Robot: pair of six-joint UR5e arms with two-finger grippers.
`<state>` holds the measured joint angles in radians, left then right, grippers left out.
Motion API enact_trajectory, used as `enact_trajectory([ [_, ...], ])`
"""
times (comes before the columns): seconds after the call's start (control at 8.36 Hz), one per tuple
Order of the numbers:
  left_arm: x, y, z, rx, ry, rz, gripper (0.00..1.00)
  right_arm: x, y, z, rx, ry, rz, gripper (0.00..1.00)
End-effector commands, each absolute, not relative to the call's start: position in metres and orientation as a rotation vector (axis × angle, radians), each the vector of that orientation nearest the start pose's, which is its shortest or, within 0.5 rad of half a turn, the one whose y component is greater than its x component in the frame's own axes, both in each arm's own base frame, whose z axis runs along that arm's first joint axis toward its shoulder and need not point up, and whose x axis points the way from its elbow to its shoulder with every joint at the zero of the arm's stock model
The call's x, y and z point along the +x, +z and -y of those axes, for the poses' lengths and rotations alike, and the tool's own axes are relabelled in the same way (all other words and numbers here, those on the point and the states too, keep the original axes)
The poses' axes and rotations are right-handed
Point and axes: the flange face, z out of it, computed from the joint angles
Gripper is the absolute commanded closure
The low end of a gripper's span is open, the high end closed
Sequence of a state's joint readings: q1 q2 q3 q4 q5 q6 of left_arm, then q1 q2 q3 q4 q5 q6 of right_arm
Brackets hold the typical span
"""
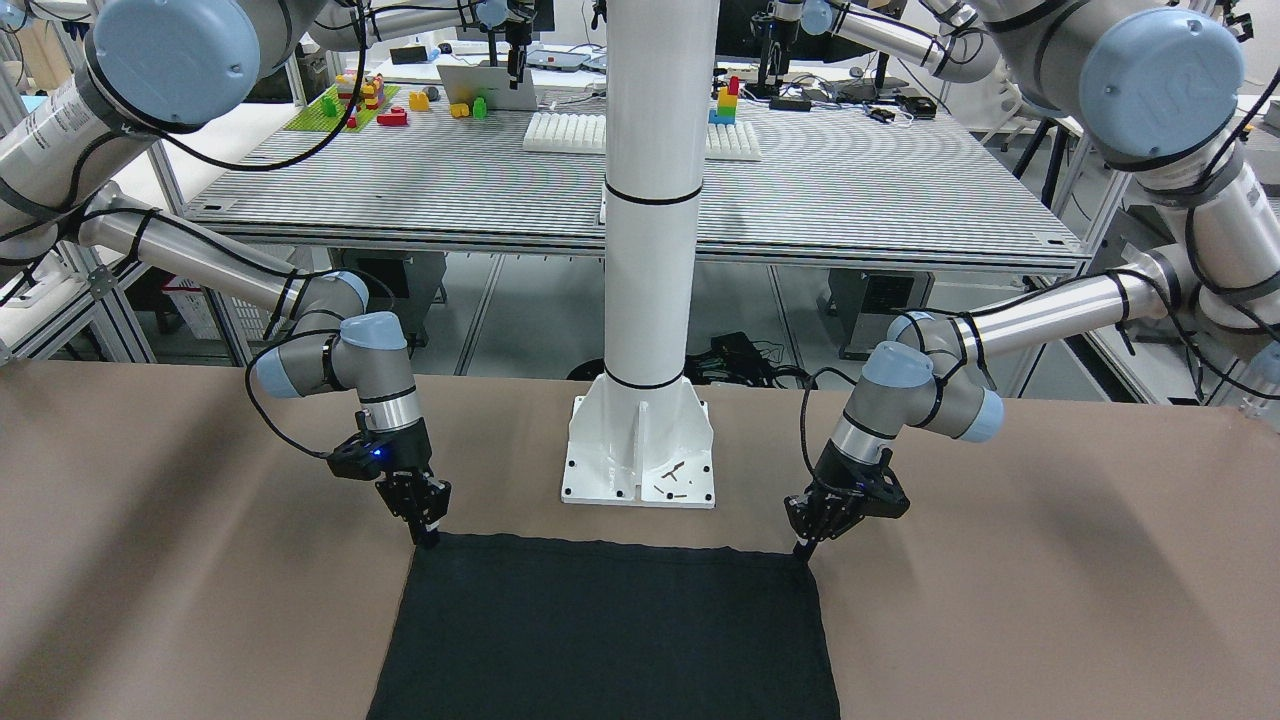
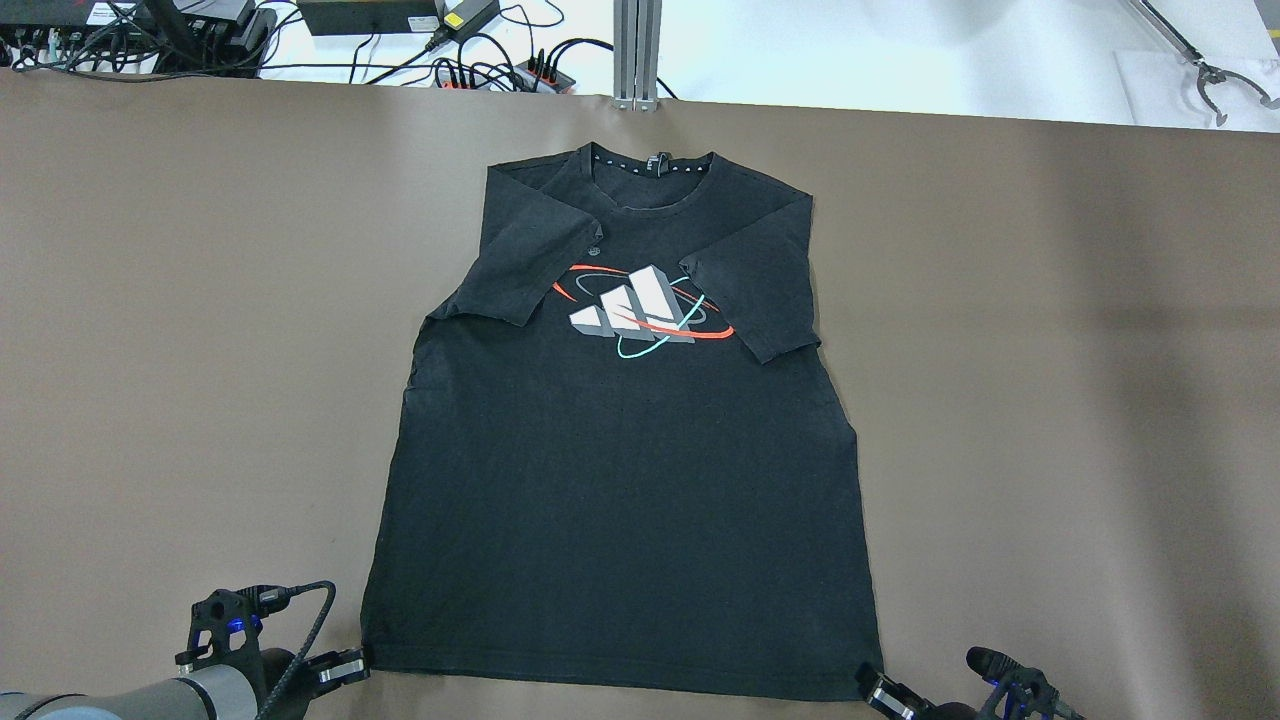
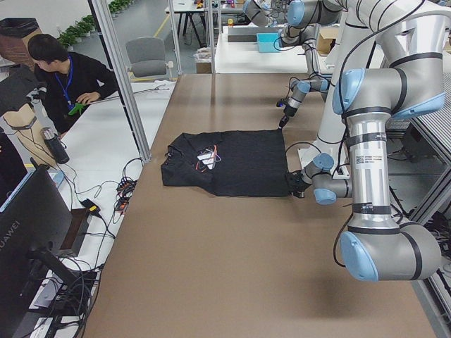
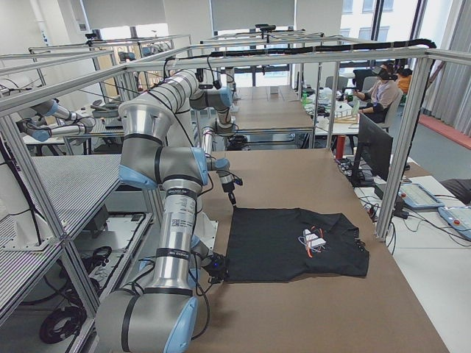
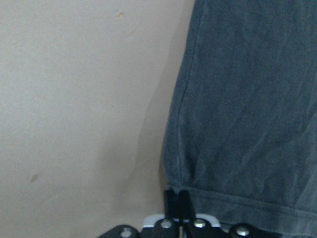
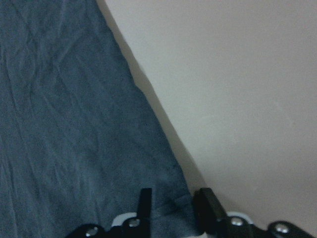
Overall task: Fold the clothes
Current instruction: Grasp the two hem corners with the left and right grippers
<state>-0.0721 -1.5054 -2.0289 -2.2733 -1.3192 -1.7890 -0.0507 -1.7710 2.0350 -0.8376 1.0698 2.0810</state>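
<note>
Both sleeves are folded in on the T-shirt point(image 2: 620, 480); body folds are left. Left tool point(image 2: 350, 663) is pinched on lower-left hem corner, right tool point(image 2: 880, 690) is spread around lower-right.

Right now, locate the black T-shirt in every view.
Front-facing: T-shirt, bottom centre.
Overhead: T-shirt, centre.
Exterior left: T-shirt, centre.
Exterior right: T-shirt, lower centre.
Left wrist: T-shirt, right side.
Right wrist: T-shirt, left side.
Shared landmark: hem corners at left gripper and right gripper.

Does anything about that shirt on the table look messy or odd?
Nothing damaged. The T-shirt lies flat, but its two sleeves are folded in over the chest at uneven slants, the one on the robot's right reaching the print.
</note>
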Motion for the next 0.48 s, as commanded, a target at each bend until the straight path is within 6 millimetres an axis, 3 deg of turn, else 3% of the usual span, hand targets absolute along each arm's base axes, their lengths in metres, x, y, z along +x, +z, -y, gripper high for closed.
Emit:
enact_trajectory([
  [0.0, 0.45, 0.387, 0.192, 0.146, -0.399, -1.121, 1.0, -0.428, 0.437, 0.16, 0.172, 0.661, 1.089, 1.0],
  [0.12, 0.436, 0.365, 0.193, 0.141, -0.402, -1.164, 1.0, -0.421, 0.424, 0.161, 0.17, 0.66, 1.11, 1.0],
  [0.36, 0.395, 0.312, 0.195, 0.119, -0.367, -1.204, 1.0, -0.383, 0.383, 0.163, 0.193, 0.592, 1.147, 1.0],
])
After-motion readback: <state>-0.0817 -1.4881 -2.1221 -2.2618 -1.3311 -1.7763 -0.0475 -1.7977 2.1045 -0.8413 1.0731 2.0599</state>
